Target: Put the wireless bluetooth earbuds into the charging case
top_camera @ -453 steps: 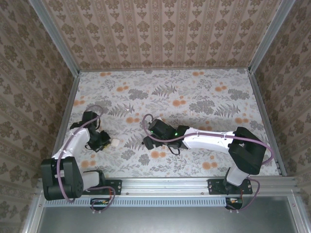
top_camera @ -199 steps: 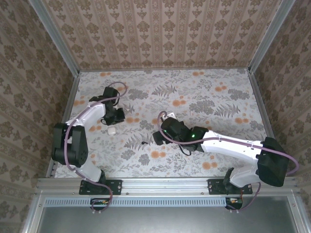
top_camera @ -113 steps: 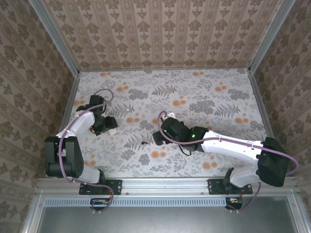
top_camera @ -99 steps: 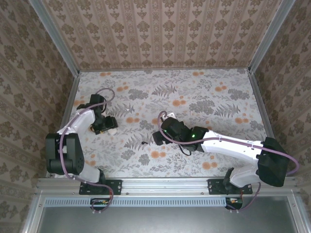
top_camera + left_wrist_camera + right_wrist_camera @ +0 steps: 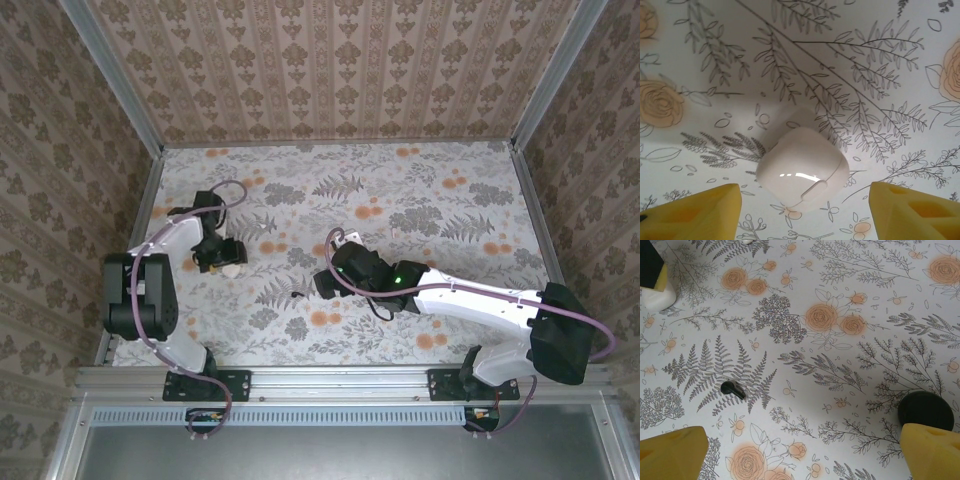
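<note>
Charging case [image 5: 801, 175] — midway inside left gripper [image 5: 804, 201]

A black round disc [image 5: 925, 410] sits on the floral tablecloth [image 5: 420, 200], right at the tip of a leafy sprig, with patterned wallpaper walls [image 5: 330, 70] and aluminium frame rails [image 5: 340, 378] boxing in the table.

My left fingers [image 5: 690, 216] are yellow; so are my right fingers [image 5: 672, 452]; the charging case [image 5: 801, 174] is glossy white; the table [image 5: 880, 75] is white, printed with grey ferns and orange roses; one earbud [image 5: 733, 388] is black, as is the round disc [image 5: 926, 411]; the walls [image 5: 340, 70] wear brown damask stripes; my right arm [image 5: 460, 298] is white with black joints.
</note>
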